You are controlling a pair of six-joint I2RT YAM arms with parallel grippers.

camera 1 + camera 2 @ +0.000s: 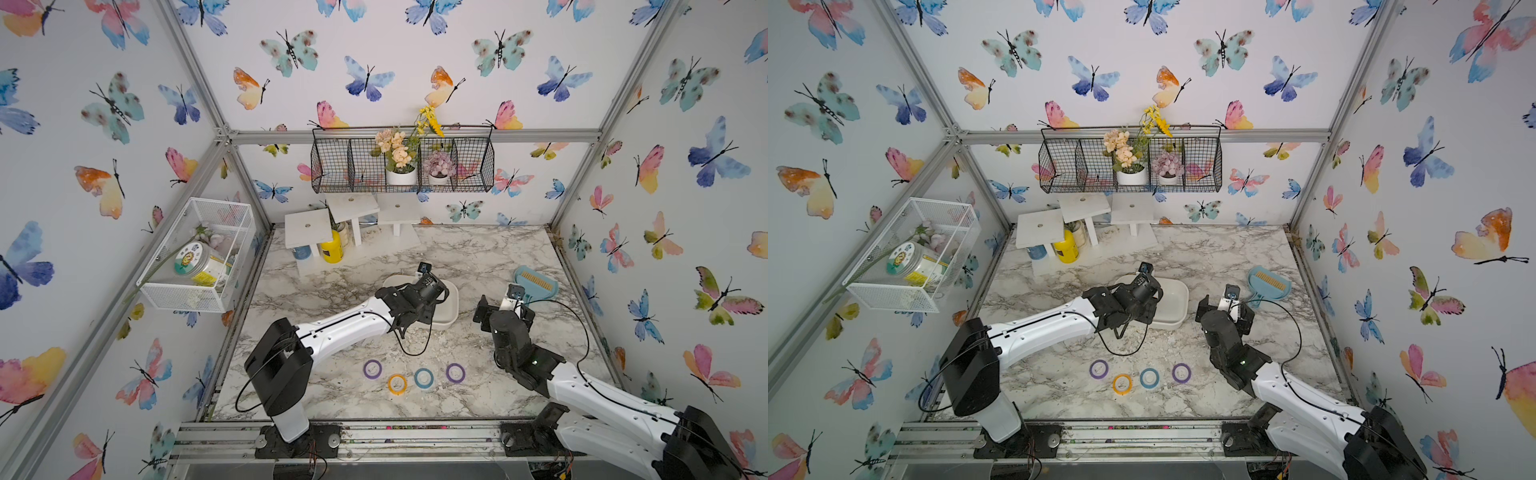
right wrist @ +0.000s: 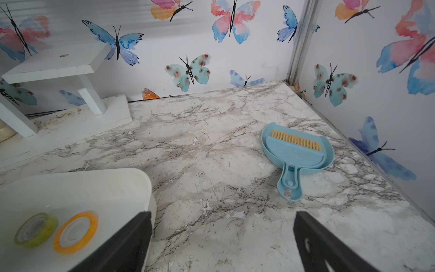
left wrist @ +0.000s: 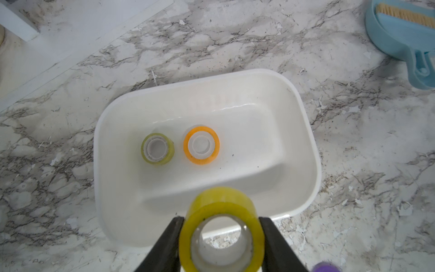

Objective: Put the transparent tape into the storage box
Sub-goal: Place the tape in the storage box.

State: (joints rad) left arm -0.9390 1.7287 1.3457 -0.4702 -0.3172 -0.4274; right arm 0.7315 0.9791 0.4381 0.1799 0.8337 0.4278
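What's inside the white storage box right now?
Two tape rolls lie flat inside the storage box: a yellow-green roll and an orange roll. The yellow roll in the left claw hides part of its wall.

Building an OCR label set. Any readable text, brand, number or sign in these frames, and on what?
No text can be read in any view.
On the jar in the white wire-mesh basket: printed lid and yellow side label, too small and blurred to read.
On the yellow tape roll, storage box, blue dustpan and brush: no print visible.
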